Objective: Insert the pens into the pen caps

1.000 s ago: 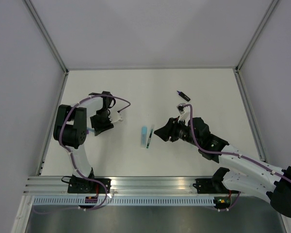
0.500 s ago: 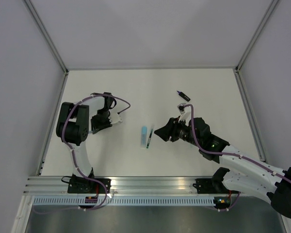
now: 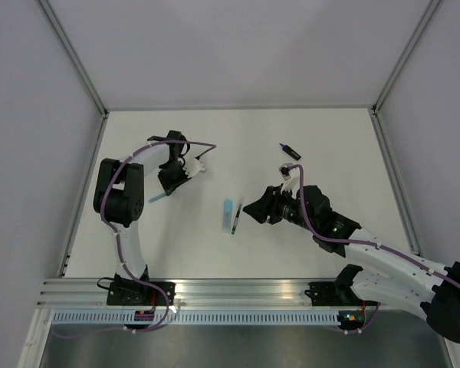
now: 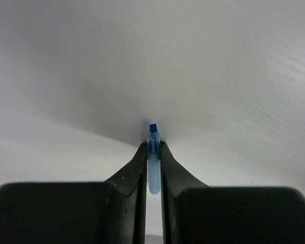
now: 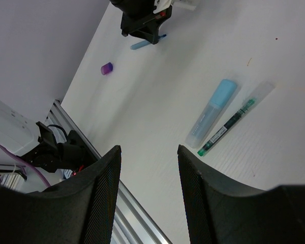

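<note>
My left gripper (image 3: 172, 178) is shut on the thin blue pen (image 4: 153, 173). The pen's blue tip (image 4: 153, 129) sticks out past the fingertips, and its tail (image 3: 157, 198) pokes out toward the left arm's base. The right wrist view shows this pen (image 5: 146, 43) low over the table under the left gripper (image 5: 142, 25). A purple pen cap (image 5: 107, 68) lies near it. The pale-blue highlighter (image 3: 228, 209) and the thin dark pen (image 3: 236, 218) lie side by side mid-table. My right gripper (image 3: 253, 208) hovers open just right of them, holding nothing. The black-and-purple marker (image 3: 290, 151) lies at the back right.
Grey walls with metal corner posts (image 3: 80, 77) enclose the white table (image 3: 238, 138). An aluminium rail (image 3: 238, 295) runs along the near edge, in front of both arm bases.
My left gripper has shut on the thin blue pen and shifted toward the back right with it. The right arm has stayed where it was.
</note>
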